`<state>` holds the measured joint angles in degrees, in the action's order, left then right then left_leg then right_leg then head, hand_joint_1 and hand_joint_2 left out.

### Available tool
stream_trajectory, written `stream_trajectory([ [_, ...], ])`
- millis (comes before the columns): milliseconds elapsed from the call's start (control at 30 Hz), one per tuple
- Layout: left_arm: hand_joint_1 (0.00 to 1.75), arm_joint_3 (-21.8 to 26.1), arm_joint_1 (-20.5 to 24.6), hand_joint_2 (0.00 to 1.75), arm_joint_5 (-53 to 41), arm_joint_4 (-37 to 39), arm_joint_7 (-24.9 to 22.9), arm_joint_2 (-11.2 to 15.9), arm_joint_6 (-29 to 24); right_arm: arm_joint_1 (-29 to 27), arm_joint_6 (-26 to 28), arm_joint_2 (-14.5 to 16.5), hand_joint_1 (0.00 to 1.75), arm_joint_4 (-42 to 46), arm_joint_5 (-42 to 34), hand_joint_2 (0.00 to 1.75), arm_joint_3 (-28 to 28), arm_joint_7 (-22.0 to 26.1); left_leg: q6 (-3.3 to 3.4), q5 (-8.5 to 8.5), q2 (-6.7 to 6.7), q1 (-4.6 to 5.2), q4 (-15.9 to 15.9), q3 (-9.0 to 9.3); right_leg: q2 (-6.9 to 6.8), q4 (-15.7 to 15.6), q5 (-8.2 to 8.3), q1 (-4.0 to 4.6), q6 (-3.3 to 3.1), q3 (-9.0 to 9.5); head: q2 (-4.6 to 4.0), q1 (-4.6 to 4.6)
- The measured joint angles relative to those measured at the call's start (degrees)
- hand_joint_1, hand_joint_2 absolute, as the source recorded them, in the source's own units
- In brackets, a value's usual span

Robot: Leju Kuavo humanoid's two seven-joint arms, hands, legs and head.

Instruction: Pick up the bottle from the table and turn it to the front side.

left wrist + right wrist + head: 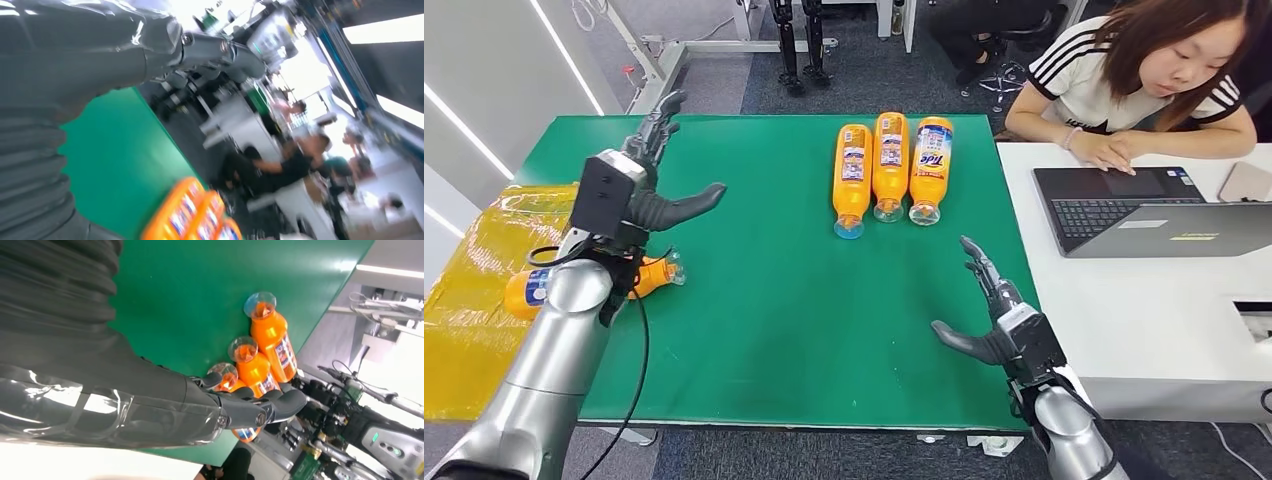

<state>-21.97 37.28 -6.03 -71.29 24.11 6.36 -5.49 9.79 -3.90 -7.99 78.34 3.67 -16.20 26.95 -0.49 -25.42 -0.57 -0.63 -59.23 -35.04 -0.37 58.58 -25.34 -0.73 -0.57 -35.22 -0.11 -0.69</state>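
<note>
1. Bottles first: three orange Tide bottles (889, 165) lie side by side near the far right edge of the green worktop (804, 300), caps toward me. The rightmost one (930, 168) shows its big front logo; the other two show small label panels. A fourth orange bottle (639, 278) lies at the left edge, half on the yellow sheet (474, 290) and partly hidden behind my left arm.

2. Fingers: my left hand (652, 165) hangs above the left part of the worktop, fingers spread wide, holding nothing. My right hand (989, 315) hovers near the front right corner, fingers also wide and empty.

3. Step, as I judge it: both hands are free, which fits either reaching for the left-edge bottle or having just let one go. I cannot tell which from how things lie.

4. Views: the head view gives the full layout and the person (1139, 80) at the laptop (1144, 210) on the white desk. The right wrist view shows the three caps close up beyond my thumb (280, 405). The left wrist view is blurred, showing the row's labelled ends.
</note>
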Motion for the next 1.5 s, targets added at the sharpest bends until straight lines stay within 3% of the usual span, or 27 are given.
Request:
stream_trajectory([
  [167,0.0,-4.3,0.4,1.75,3.3,0.5,2.1,-6.0,-2.6,-3.7,2.6,0.9,0.0,3.9,-0.1,1.75,0.4,0.8,0.14,-0.1,-0.02,0.03,0.0,-0.05,-0.02,0.0,-0.03,-0.03,0.08,-0.03,0.0,0.01],
  [300,0.0,-5.6,-4.1,1.75,9.8,0.6,4.9,-10.3,-3.4,-8.3,6.7,2.9,0.0,9.7,-0.8,1.75,1.4,2.8,0.11,-0.28,0.16,0.02,0.0,-0.04,0.15,0.0,-0.09,-0.03,0.06,-0.05,0.0,0.0],
  [400,0.0,-5.8,-8.8,1.75,11.6,0.6,7.2,-11.5,-4.8,-12.1,9.5,4.8,0.0,14.8,0.4,1.75,1.6,3.0,0.09,-0.4,0.36,0.0,0.0,0.04,0.33,0.0,-0.18,-0.03,0.02,-0.07,0.0,-0.01],
  [767,0.0,-5.1,-20.1,1.75,9.8,-1.9,8.1,-11.7,-6.2,-19.3,11.4,7.4,0.0,24.7,3.6,1.75,1.3,2.3,0.06,-0.41,0.37,0.0,0.1,0.02,0.33,0.0,-0.25,-0.01,0.03,-0.07,0.0,0.0],
  [1000,0.0,-2.3,-26.3,1.75,7.6,-7.0,8.3,-10.7,-8.2,-20.5,11.7,7.7,0.0,26.5,3.5,1.75,0.2,1.7,0.06,-0.45,0.37,0.0,0.1,0.01,0.32,0.0,-0.28,-0.01,0.06,-0.07,0.0,-0.01],
  [1500,0.0,2.8,-32.2,1.75,5.3,-14.0,7.3,-10.4,-10.3,-22.1,11.9,7.7,0.0,28.0,2.4,1.75,0.0,1.6,0.05,-0.45,0.36,0.0,0.1,0.02,0.31,0.0,-0.28,-0.01,0.05,-0.07,0.0,-0.01],
])
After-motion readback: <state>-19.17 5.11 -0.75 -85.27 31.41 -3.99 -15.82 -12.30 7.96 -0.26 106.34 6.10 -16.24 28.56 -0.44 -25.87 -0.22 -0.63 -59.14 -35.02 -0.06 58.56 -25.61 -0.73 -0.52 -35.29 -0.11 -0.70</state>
